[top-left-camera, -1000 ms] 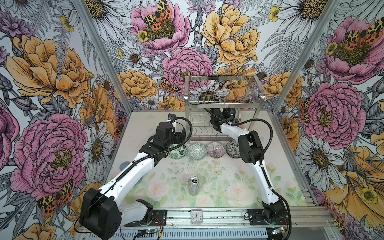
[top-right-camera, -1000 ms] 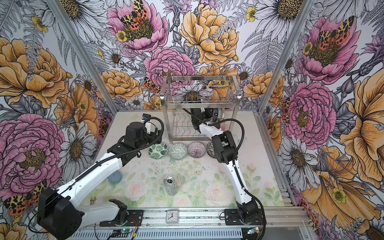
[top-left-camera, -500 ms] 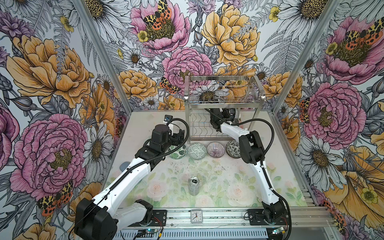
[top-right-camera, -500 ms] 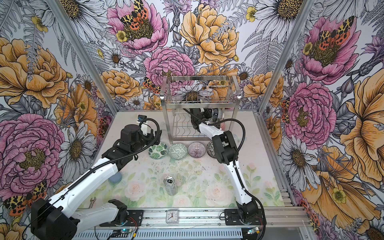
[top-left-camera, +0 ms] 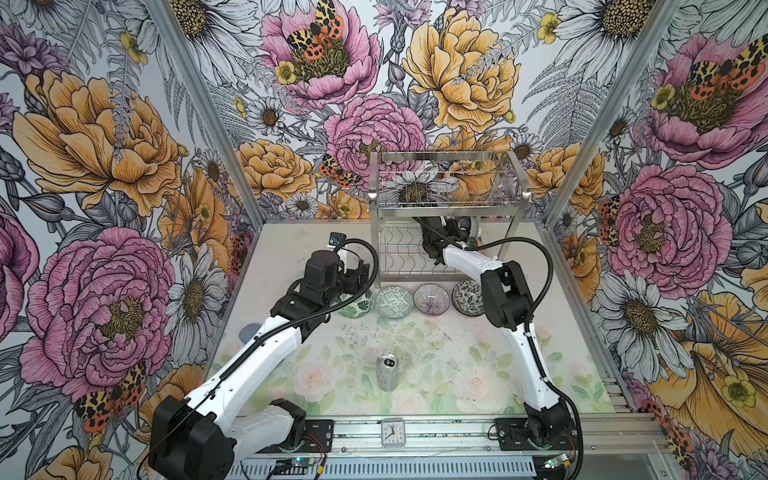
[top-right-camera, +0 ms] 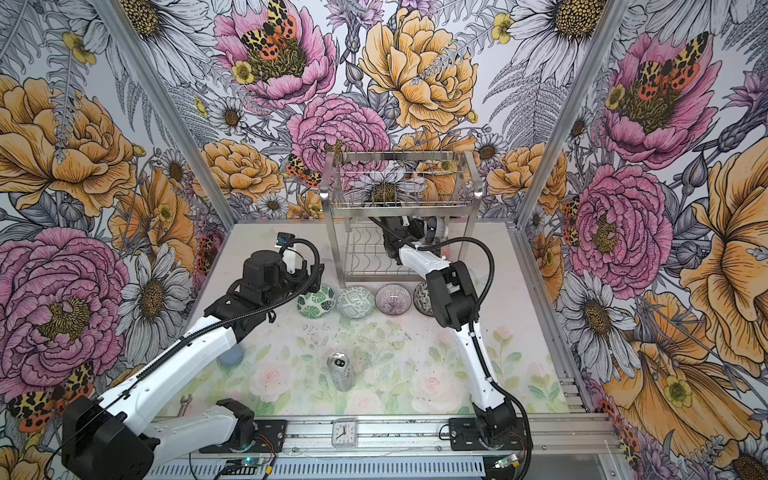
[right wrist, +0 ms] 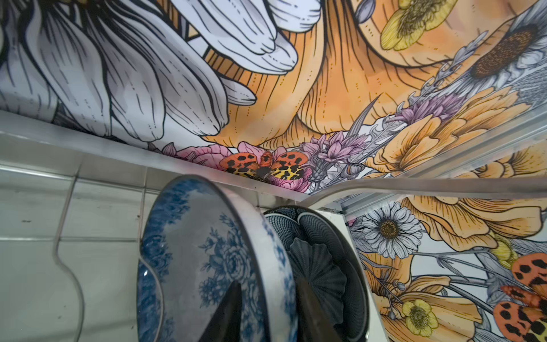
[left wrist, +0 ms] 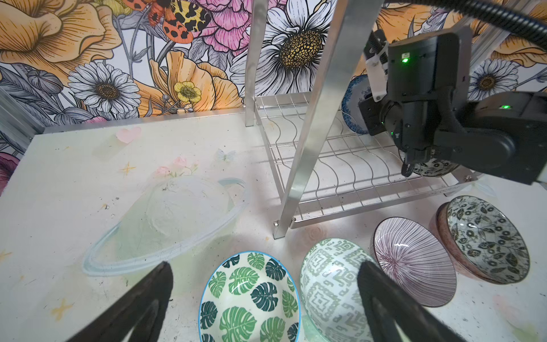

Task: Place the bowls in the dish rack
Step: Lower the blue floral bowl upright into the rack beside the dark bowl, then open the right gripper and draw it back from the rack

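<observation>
Firstly, at right claw (right wrist: pixel 268 285), deep in rack (top-left-camera: pixel 449 206) beneath its upper basket: parted astride the wall of blue bowl (right wrist: pixel 207 251), one finger inside, one outside; cannot tell whether pinching or only flanking. Set on edge in the lower slots, with dark bowl (right wrist: pixel 319 257) just beyond, also on edge.

Then at left claw (left wrist: pixel 265 268), outside the rack's front corner: spread to the full, pinching nothing, hanging over table (top-left-camera: pixel 286 249). Between its fingers, leaf bowl (left wrist: pixel 248 299); under one finger, maze bowl (left wrist: pixel 331 284); onward toward right claw, purple bowl (left wrist: pixel 411 260), then floral bowl (left wrist: pixel 485 239), all four mouth up in a row along rack's front.

Well behind both claws, toward the arm bases: can (top-left-camera: pixel 387 370) upright, clock (top-left-camera: pixel 392 432) beyond.
</observation>
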Controlling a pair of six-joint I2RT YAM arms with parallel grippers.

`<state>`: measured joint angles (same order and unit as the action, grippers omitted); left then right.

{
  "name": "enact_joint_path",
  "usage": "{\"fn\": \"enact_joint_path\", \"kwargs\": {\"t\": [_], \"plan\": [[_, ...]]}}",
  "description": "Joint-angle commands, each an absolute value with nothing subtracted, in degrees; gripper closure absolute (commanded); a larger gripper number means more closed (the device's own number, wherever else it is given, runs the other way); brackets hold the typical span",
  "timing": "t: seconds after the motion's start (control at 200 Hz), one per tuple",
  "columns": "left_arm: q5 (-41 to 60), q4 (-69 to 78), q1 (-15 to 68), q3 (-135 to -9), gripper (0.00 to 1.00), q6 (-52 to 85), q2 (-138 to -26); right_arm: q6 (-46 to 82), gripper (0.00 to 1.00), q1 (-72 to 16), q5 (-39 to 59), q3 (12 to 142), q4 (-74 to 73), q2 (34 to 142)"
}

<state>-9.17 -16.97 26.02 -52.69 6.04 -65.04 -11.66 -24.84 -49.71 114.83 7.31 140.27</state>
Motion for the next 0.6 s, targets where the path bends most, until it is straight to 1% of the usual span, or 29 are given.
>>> {"fn": "enact_joint_path", "kwargs": {"t": [0.0,0.08,0.135,0.3,0.465,0.595], "plan": [[-8.08,-17.31,26.53,-51.77,0.01,6.33,-65.31,-10.37,0.56,-25.39,-46.49,112.94,7.93,135.64],[-8.18,-17.87,26.49,-52.41,0.01,5.92,-65.81,-10.49,0.4,-25.38,-44.83,111.26,8.06,133.84],[-8.16,-18.02,26.55,-52.84,0.01,5.72,-65.9,-10.12,0.31,-25.55,-43.06,109.27,8.05,131.84],[-7.9,-17.72,27.12,-53.04,0.01,5.71,-65.55,-8.9,0.11,-25.84,-38.04,101.37,7.91,124.72],[-8.13,-17.71,27.89,-53.56,0.01,4.83,-66.91,-7.59,0.0,-26.16,-35.6,92.65,7.54,117.49],[-10.19,-17.93,30.28,-54.81,0.01,3.25,-68.15,-6.58,0.0,-27.02,-34.17,86.07,6.87,112.03]]}}
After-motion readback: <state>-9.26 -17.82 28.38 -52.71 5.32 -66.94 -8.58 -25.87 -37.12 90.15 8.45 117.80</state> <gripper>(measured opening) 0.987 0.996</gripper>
